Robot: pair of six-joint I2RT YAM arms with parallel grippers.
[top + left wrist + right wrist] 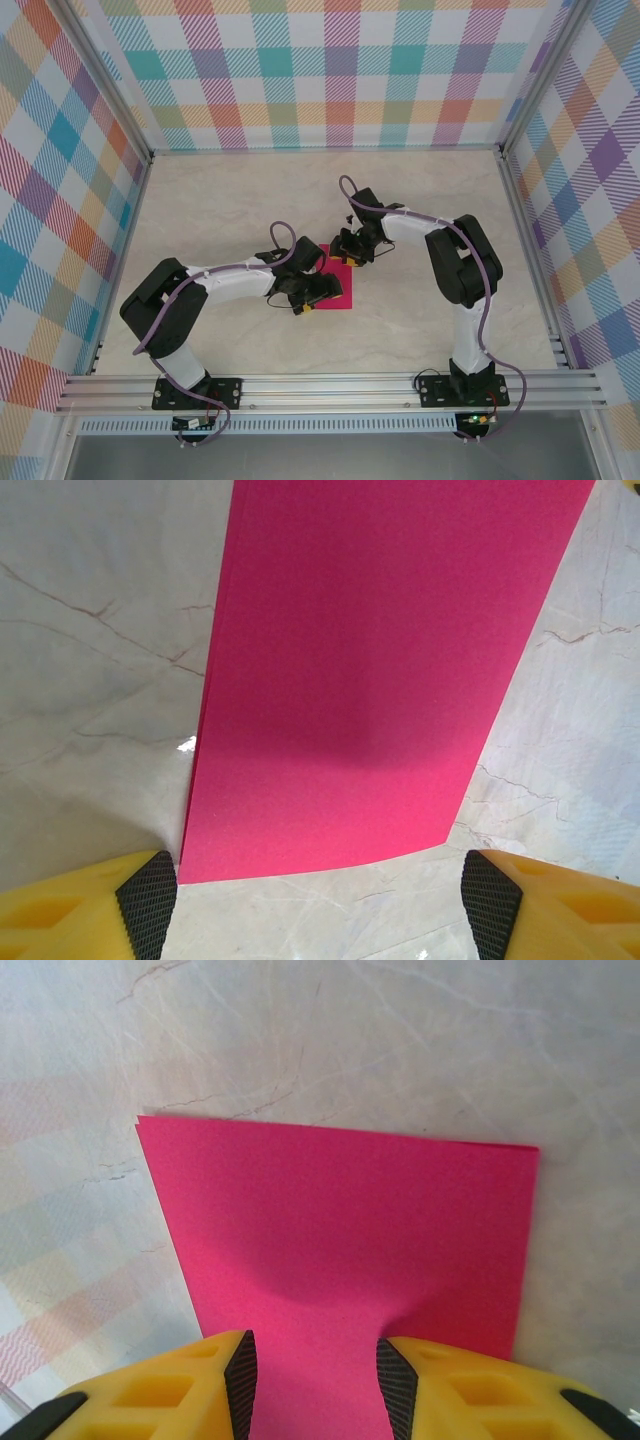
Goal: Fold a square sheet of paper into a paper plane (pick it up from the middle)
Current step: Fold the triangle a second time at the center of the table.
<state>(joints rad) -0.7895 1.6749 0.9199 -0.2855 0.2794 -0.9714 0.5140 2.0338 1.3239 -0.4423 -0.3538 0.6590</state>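
The square sheet of paper (347,291) lies flat on the marble table as a magenta-pink rectangle, with doubled layers showing along its edge. In the left wrist view the paper (380,660) stretches away from my left gripper (320,905), which is open, its pads standing on either side of the paper's near edge with bare table between them. My right gripper (315,1375) bears down on the paper (340,1210) at its opposite edge. Its jaws are partly apart, and the sheet humps slightly between the fingertips (398,1385). From above, the left gripper (306,299) and right gripper (351,256) face each other across the sheet.
Chequered walls and aluminium rails (330,385) enclose the pale marble table (230,200). Both arms reach in toward the middle.
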